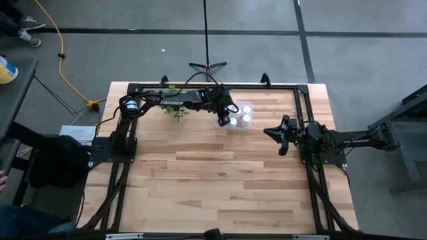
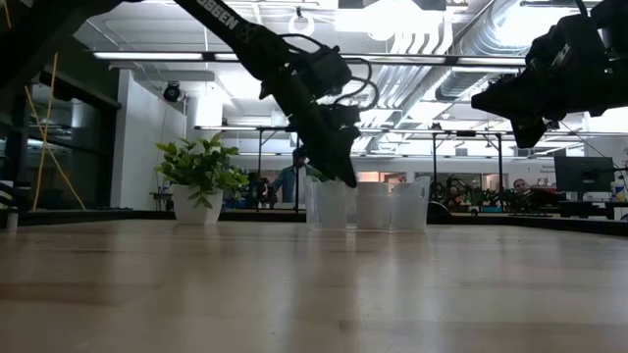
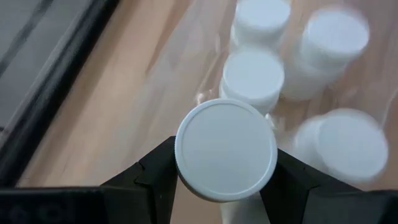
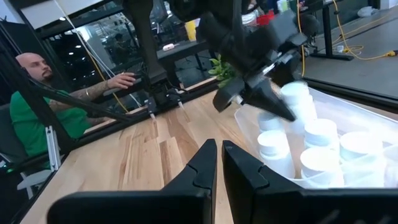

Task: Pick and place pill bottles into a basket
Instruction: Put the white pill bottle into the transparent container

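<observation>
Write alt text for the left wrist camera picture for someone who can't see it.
The left pincer holds a white pill bottle by its sides, cap toward the camera, over the clear basket. Four more white bottles show inside the basket, which sits on the wooden table.

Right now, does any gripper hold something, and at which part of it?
The left gripper holds a pill bottle by its sides just under the cap, over the basket. The right gripper is shut and holds nothing.
</observation>
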### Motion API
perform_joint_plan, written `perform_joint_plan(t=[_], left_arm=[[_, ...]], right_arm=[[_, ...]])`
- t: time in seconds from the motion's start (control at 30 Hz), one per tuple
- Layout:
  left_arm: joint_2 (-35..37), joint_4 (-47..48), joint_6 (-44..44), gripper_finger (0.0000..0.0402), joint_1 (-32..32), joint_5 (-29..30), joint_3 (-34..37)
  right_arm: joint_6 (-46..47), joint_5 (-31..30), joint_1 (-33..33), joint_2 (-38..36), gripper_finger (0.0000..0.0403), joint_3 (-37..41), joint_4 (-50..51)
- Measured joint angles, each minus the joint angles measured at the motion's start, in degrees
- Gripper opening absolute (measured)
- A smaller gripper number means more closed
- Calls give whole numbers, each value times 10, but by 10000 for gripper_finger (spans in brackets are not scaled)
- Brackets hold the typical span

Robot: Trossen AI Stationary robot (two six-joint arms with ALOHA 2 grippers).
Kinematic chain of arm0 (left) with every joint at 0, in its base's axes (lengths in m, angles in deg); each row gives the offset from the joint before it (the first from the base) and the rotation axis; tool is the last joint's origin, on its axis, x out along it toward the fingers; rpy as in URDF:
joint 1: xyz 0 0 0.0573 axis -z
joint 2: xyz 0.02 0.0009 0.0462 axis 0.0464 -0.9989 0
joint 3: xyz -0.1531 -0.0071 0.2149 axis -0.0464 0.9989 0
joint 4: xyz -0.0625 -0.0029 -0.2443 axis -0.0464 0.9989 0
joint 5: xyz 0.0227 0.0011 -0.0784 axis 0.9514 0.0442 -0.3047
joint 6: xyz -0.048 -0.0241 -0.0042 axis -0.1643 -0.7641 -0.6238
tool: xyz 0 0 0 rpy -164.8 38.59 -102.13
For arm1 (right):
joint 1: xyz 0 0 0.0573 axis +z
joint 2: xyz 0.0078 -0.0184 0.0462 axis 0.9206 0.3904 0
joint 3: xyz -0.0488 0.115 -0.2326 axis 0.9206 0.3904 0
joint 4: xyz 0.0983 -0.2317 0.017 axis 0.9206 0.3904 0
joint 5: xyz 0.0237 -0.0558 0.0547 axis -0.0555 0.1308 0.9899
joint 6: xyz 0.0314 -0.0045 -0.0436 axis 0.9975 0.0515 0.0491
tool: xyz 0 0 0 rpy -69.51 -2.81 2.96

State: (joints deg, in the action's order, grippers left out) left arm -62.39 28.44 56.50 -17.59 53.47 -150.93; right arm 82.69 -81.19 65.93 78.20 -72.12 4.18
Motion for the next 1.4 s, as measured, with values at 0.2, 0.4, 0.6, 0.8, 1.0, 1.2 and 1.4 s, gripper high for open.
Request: perform_joint_plan(t=[0.2,0.4,0.6,0.8,1.0,1.2,1.4], left_arm=[[-7,-1,-4,218,0,2,1],[-7,-18,-4,218,0,2,1],[-7,-20,-4,218,0,-1,1],[-7,-21,-4,231,0,-4,1],[-7,-21,-5,242,0,-4,1],[-7,-20,-6,244,0,-12,1],[-7,-20,-6,245,0,-21,1]], right_arm=[[2,2,0,0,16,0,4],[2,2,0,0,16,0,4],[2,2,0,0,16,0,4],[2,2,0,0,16,0,4],[2,2,0,0,16,0,4],[2,2,0,0,16,0,4],[2,2,0,0,16,0,4]])
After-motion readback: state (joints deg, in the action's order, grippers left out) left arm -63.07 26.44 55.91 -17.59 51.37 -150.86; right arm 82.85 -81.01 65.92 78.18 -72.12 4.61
